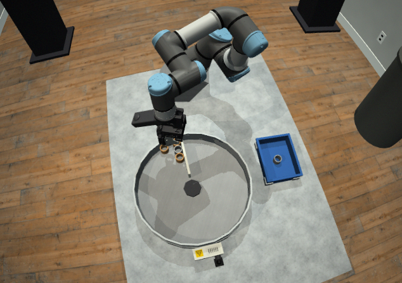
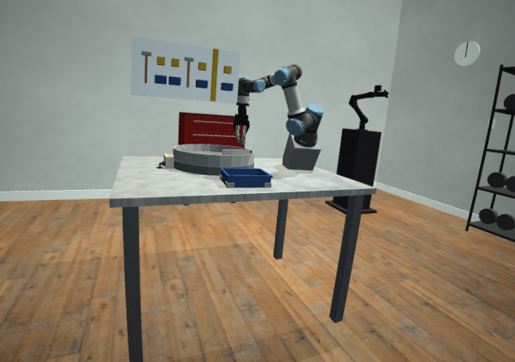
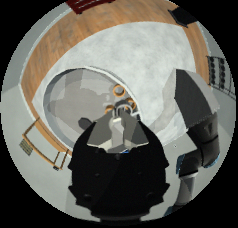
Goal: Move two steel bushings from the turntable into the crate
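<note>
My gripper (image 1: 168,141) (image 2: 241,140) (image 3: 117,108) is raised over the turntable (image 1: 227,218) (image 2: 213,159) near its rim. Its jaws are nearly together and appear shut on the wall of a steel bushing (image 3: 123,105), seen at the tips in the wrist view; jaws and overlap partly hide it. Below, another steel bushing (image 1: 174,149) stands among copper-coloured bushings, one (image 1: 161,149) (image 3: 114,91) near the rim, one (image 1: 176,158) nearer the middle and one partly hidden under the gripper. The blue crate (image 1: 260,161) (image 2: 246,181) holds one grey bushing (image 1: 274,159).
A pale bar (image 1: 186,159) runs from near the rim toward the dark hub (image 1: 192,188), beside the bushings. The turntable has a raised wall all round. A cream box with a warning label (image 1: 208,250) stands by the turntable on the side opposite the arm's base.
</note>
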